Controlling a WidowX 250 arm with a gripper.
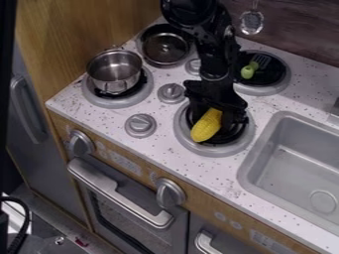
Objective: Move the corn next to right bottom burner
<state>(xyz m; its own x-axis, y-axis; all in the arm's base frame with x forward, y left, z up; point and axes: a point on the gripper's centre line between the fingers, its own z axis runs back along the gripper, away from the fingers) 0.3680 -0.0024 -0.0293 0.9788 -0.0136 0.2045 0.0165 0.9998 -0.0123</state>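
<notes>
The black gripper hangs down over the front right burner, right at the upper end of the yellow corn. That corn lies at a slant across the burner's dark centre, its lower end towards the front left of the ring. Part of its upper end is hidden by the gripper, and whether it is held I cannot tell.
A metal pot stands on the front left burner, with a dark pan behind it. A green-handled utensil lies on the back right burner. Knobs rise left of the corn's burner; the sink is at right.
</notes>
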